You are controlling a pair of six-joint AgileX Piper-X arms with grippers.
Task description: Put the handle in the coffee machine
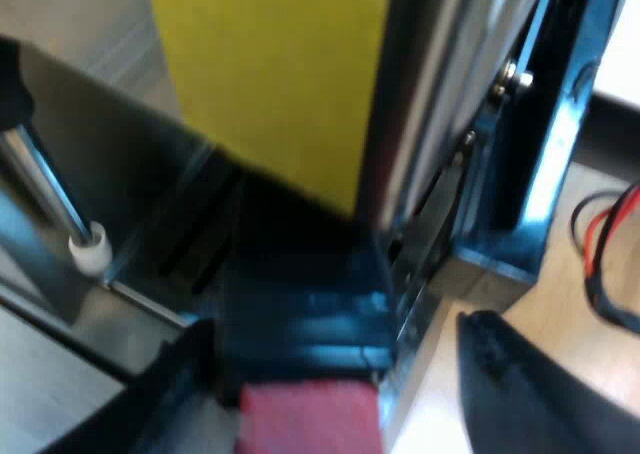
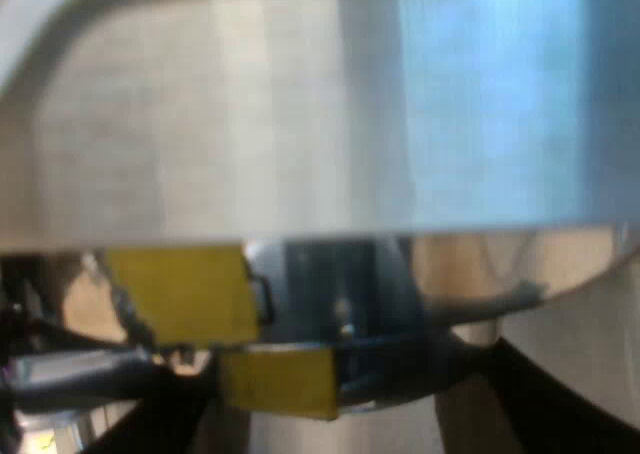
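- Handle (image 1: 300,304) of the metal holder: a dark, blocky grip with a red end (image 1: 310,419). It sits low at the front of the espresso machine (image 1: 430,94) and points out toward the left wrist camera.
- How far the holder's far end reaches under the machine is hidden in shadow, so I cannot tell whether it is locked in.
- Left gripper (image 1: 335,369): it is spread around the handle, with one black finger on each side.
- One of its fingers (image 1: 160,394) lies against the side of the dark grip. The other finger (image 1: 530,394) stands clearly apart from it, with pale counter (image 1: 560,319) showing in the gap. The gripper is therefore released, not clenched on the handle.
- Machine front, seen from the left wrist: brushed metal panels with a large yellow label (image 1: 275,74) above the handle.
- A thin metal steam wand (image 1: 45,189) with a white tip (image 1: 88,251) hangs at an angle just beside the handle's recess.
- Right gripper (image 2: 350,404): it is held close against a broad brushed-metal surface (image 2: 300,124).
- Its two dark fingers (image 2: 570,394) are splayed wide, and nothing I can make out is grasped between them, so it reads as released.
- Below that metal surface's edge, a shiny curved part shows two yellow patches (image 2: 180,294), one above the other. What they belong to is unclear.
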